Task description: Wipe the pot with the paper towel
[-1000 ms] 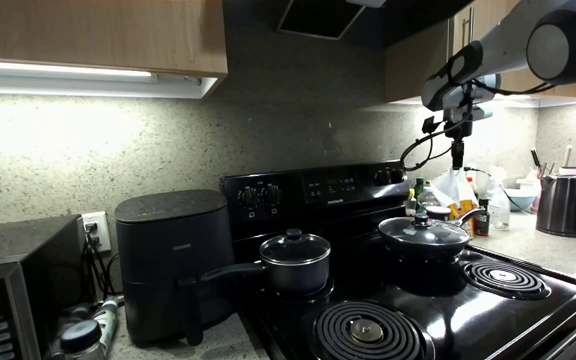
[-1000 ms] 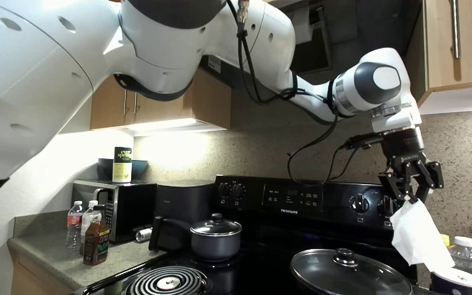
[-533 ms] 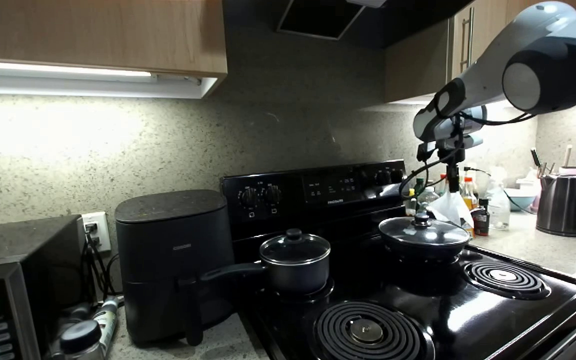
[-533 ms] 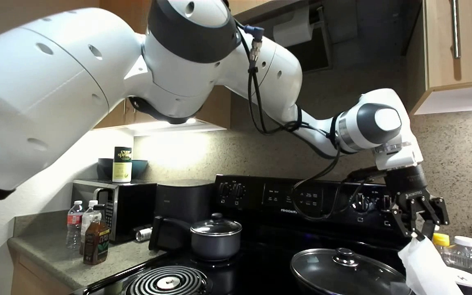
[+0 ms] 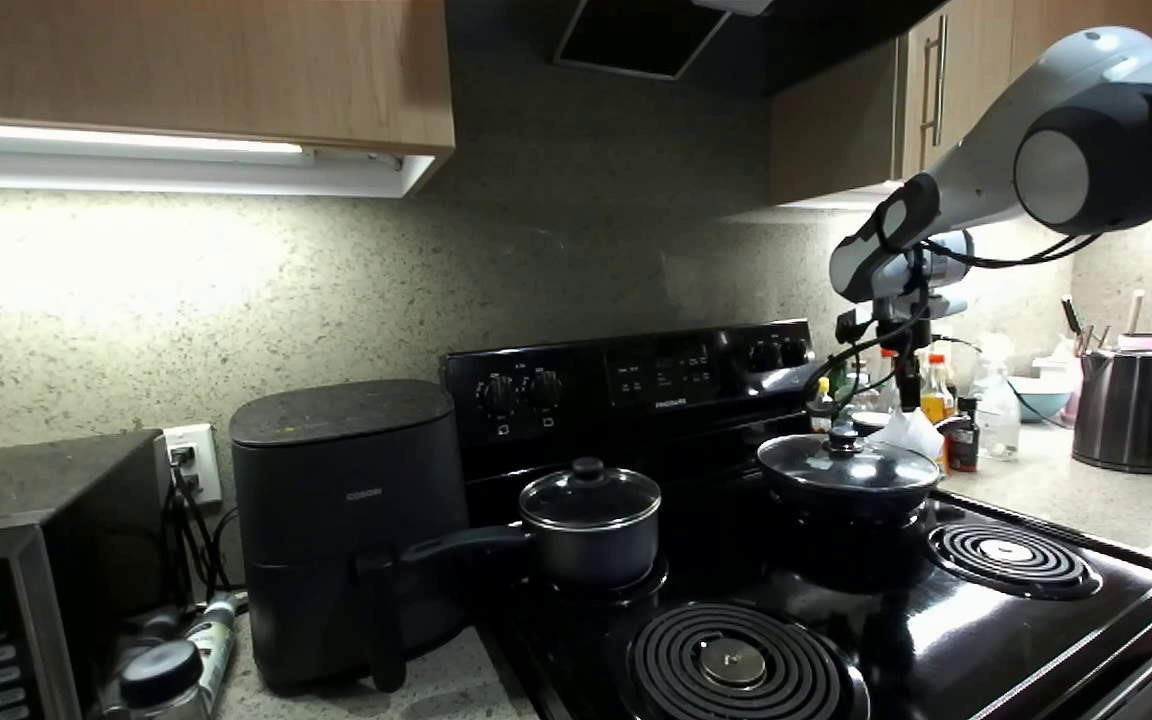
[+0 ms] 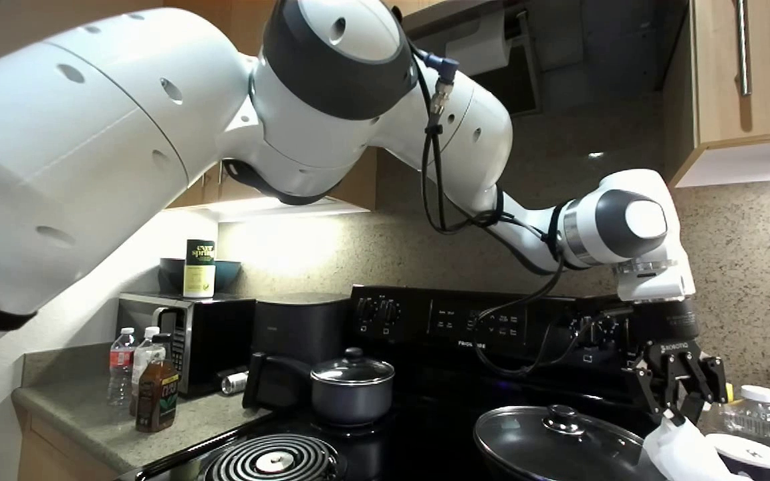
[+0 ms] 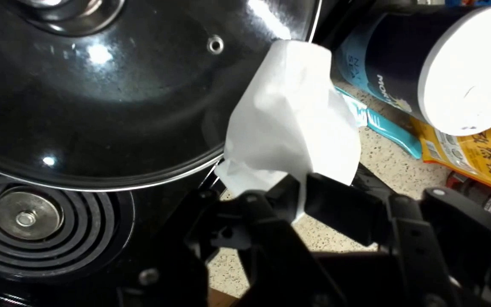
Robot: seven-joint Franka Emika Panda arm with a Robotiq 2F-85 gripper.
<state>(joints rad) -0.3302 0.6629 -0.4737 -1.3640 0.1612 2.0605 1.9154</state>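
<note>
1 gripper [image 7: 301, 194] pinches 1 paper towel [image 7: 292, 115] beside 1 pot [image 5: 848, 480]

Nearest, on the glossy black stovetop [image 5: 956, 650], 2 coil burners [image 5: 733, 662] show near its 2 front corners. Farther in stand the pot, near the back right corner, and 1 saucepan [image 5: 591, 545], near the back left, each under 1 lid [image 7: 134, 102] with 1 knob [image 6: 563, 419]. On the pot's side toward the stovetop's right edge, the jaws are closed on the white, crumpled paper towel; in the wrist view it overlaps the lid's rim, but whether they touch cannot be told. Along the back edge, the control panel [image 5: 656, 375] bears 4 dials [image 5: 498, 393]. Past the right edge, the speckled counter [image 5: 1126, 505] holds 1 kettle [image 5: 1124, 415] and containers [image 5: 934, 395] too overlapped to count. Past the left edge are 1 air fryer [image 5: 351, 480], 1 microwave [image 6: 224, 341] and 3 upright bottles [image 6: 158, 394]. Farthest, a speckled wall [image 5: 416, 300] rises to wood cabinets [image 5: 186, 65] lit beneath.
</note>
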